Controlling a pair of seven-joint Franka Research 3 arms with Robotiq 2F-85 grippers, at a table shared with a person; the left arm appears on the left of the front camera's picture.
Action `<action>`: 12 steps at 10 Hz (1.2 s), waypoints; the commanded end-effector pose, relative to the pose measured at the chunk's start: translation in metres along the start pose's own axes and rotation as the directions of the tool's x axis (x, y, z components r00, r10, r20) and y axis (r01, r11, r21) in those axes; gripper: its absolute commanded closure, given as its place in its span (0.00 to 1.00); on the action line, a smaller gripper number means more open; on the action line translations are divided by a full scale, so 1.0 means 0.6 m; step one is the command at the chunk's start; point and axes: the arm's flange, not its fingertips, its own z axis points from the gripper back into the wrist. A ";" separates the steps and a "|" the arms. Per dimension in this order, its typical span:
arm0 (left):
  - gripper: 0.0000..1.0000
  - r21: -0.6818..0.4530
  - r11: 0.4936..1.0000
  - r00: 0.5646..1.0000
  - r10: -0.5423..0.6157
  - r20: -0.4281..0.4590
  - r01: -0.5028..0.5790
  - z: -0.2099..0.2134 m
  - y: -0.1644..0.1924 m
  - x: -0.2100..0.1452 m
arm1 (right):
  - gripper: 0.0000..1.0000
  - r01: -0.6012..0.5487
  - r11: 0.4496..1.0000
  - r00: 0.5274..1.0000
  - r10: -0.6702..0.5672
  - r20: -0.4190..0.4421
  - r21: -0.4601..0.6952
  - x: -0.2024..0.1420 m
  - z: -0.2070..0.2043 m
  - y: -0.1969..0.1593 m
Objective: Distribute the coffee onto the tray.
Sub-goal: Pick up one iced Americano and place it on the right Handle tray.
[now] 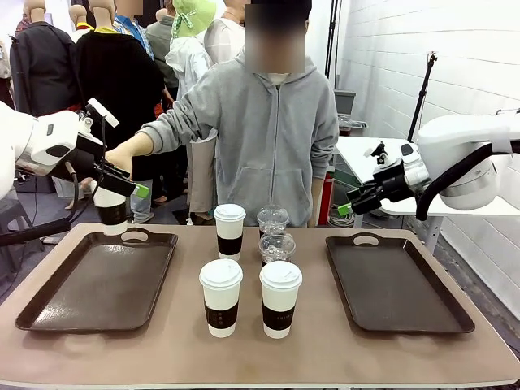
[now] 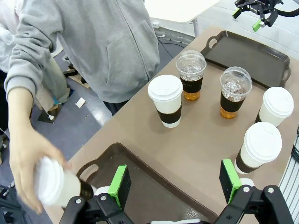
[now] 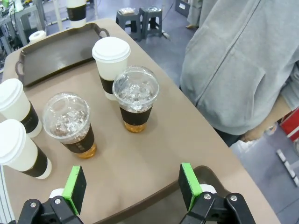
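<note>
Three white lidded coffee cups stand mid-table: one at the back [image 1: 229, 230] and two in front [image 1: 220, 296] [image 1: 280, 298]. Two clear dome-lidded cups [image 1: 272, 219] [image 1: 277, 248] stand beside them. A person's hand [image 2: 28, 158] holds another white cup [image 1: 111, 207] over the far rim of the left tray [image 1: 97, 284]. My left gripper [image 1: 123, 180] is open right beside that cup, which lies outside its fingers [image 2: 120, 186]. Above the right tray [image 1: 398, 284], my right gripper [image 1: 356, 203] hangs open and holds nothing.
The person in a grey hoodie [image 1: 272, 138] stands at the table's far edge, one arm stretched toward my left side. Both brown trays are bare inside. A white side table [image 1: 366, 154] stands behind the right arm.
</note>
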 end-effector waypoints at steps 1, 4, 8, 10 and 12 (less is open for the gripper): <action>0.00 -0.004 1.000 1.000 0.004 0.000 -0.004 -0.001 0.003 -0.002 | 0.00 -0.024 1.000 0.998 0.024 0.062 0.001 -0.016 -0.013 -0.028; 0.00 -0.004 1.000 1.000 0.004 0.000 -0.004 -0.001 0.003 -0.002 | 0.00 -0.085 0.993 0.988 0.073 0.139 0.081 -0.058 -0.054 -0.088; 0.00 -0.004 1.000 1.000 0.004 0.000 -0.004 -0.001 0.003 -0.002 | 0.00 -0.116 0.988 0.988 0.104 0.113 0.105 -0.073 -0.143 -0.104; 0.00 -0.004 1.000 1.000 0.004 0.000 -0.004 -0.001 0.003 -0.002 | 0.00 -0.141 0.984 0.982 0.125 0.142 0.105 -0.074 -0.186 -0.110; 0.00 -0.004 1.000 1.000 0.004 0.000 -0.004 -0.001 0.003 -0.002 | 0.00 -0.122 0.986 0.982 0.103 0.161 0.112 -0.085 -0.210 -0.116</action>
